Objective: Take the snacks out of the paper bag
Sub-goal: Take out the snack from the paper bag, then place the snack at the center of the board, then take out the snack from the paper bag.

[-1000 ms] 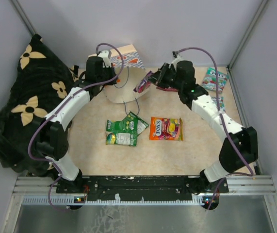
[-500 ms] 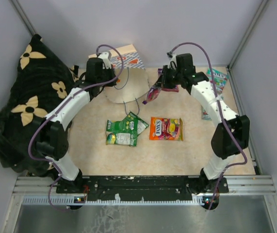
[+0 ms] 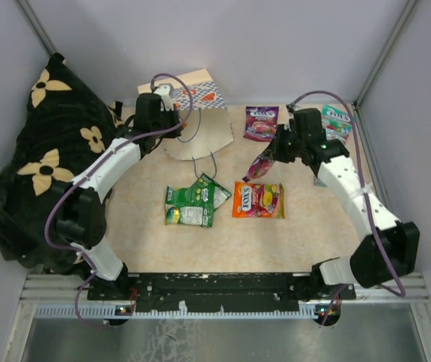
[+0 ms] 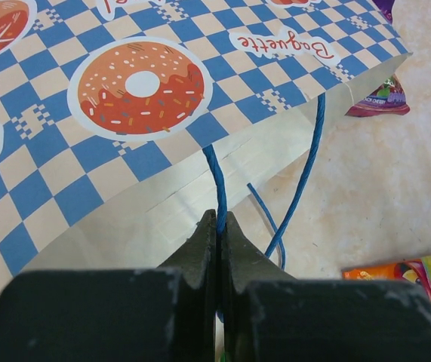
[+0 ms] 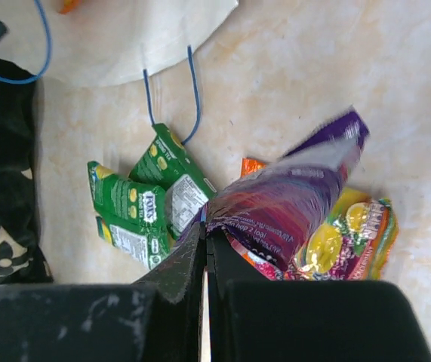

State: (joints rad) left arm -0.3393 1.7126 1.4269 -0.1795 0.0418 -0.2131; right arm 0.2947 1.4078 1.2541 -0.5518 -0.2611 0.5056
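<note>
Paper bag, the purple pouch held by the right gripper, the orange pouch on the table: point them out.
paper bag (image 4: 141,84), left wrist view, on its donut print.
held purple pouch (image 5: 283,202), right wrist view, middle of its face.
orange pouch (image 3: 258,200), top external view, its centre.

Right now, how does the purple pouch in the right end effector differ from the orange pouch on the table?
The purple pouch hangs tilted, pinched by the shut right end effector; the orange pouch lies flat on the table, ungripped. From above the purple pouch looks narrow; the orange pouch shows its full face. Both are glossy candy pouches.
</note>
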